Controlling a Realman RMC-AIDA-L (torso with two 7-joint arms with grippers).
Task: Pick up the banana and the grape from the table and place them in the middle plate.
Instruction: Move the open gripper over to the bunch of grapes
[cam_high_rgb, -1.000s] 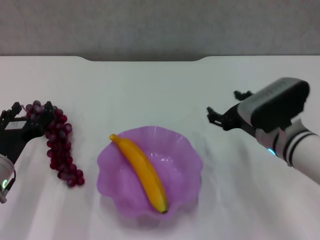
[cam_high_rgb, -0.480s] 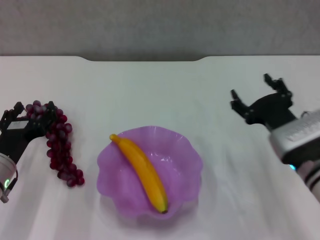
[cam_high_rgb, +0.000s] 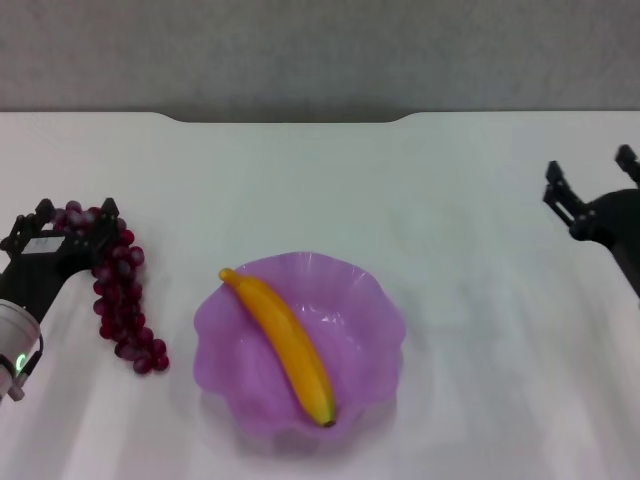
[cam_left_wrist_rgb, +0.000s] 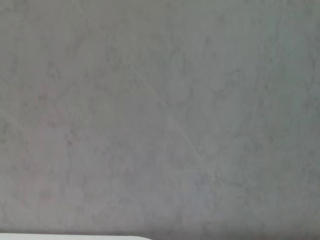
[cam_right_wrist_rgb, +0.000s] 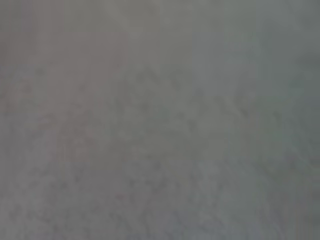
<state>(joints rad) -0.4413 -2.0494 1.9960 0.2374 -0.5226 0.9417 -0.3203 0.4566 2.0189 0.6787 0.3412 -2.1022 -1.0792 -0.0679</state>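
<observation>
The yellow banana (cam_high_rgb: 285, 345) lies diagonally inside the purple scalloped middle plate (cam_high_rgb: 385, 315), its dark tip toward the near rim. A long bunch of dark red grapes (cam_high_rgb: 125, 305) rests on the white table (cam_high_rgb: 320, 190), left of the plate. My left gripper (cam_high_rgb: 75, 212) is at the far end of the bunch, open, with its fingers well above the topmost grapes. At the table's right edge my right gripper (cam_high_rgb: 590, 165) is open and holds nothing. Both wrist views show only a blank grey surface.
The table's far edge (cam_high_rgb: 290, 120) has a shallow notch, with a grey wall behind it. Bare white tabletop lies between the plate and the right gripper.
My right arm has drawn back from near the plate to the far right edge, still open. The left gripper has shifted slightly toward the top of the grapes. Banana and plate have not moved.
</observation>
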